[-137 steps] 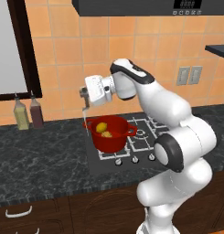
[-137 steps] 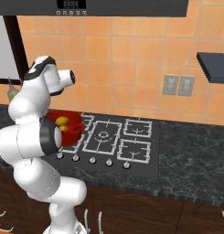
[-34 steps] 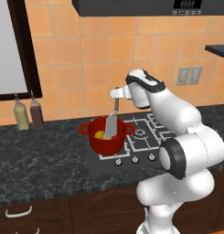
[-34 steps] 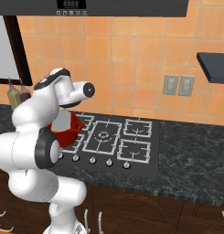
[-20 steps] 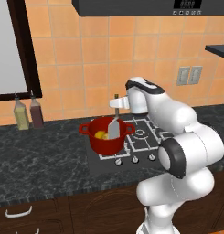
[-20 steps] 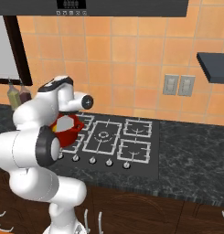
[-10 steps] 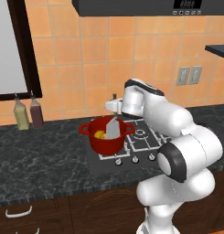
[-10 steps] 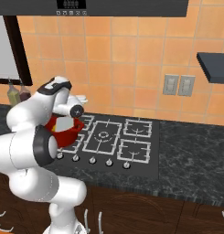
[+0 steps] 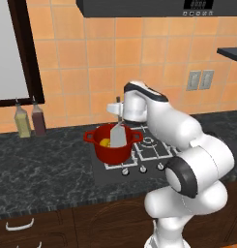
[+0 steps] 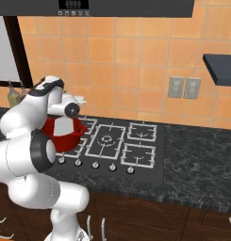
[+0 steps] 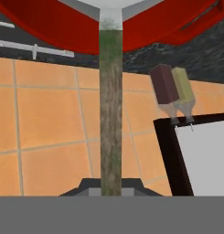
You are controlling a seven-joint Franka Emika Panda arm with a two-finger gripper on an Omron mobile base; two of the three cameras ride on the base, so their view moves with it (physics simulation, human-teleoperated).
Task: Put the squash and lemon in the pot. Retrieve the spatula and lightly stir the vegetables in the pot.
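Left base view: red pot (image 9: 110, 147) sits centre frame on front-left burner of the stove (image 9: 154, 150); the gripper (image 9: 118, 107) hangs just above it, jaws narrow, clamped on the spatula (image 9: 118, 135) handle; pale blade dips into the pot, tilted a bit; a yellow piece, prob the lemon (image 9: 105, 143), shows inside at left of the blade; squash can't be made out. Two bottles (image 9: 31, 120) stand at left by the tiled wall (image 9: 91, 63), well apart from pot. Right base view: pot (image 10: 65, 136) at left-centre, partly behind the arm. Hand view: handle (image 11: 110, 114) runs up the middle to red pot (image 11: 63, 27) at top; bottles (image 11: 173, 89) at right.
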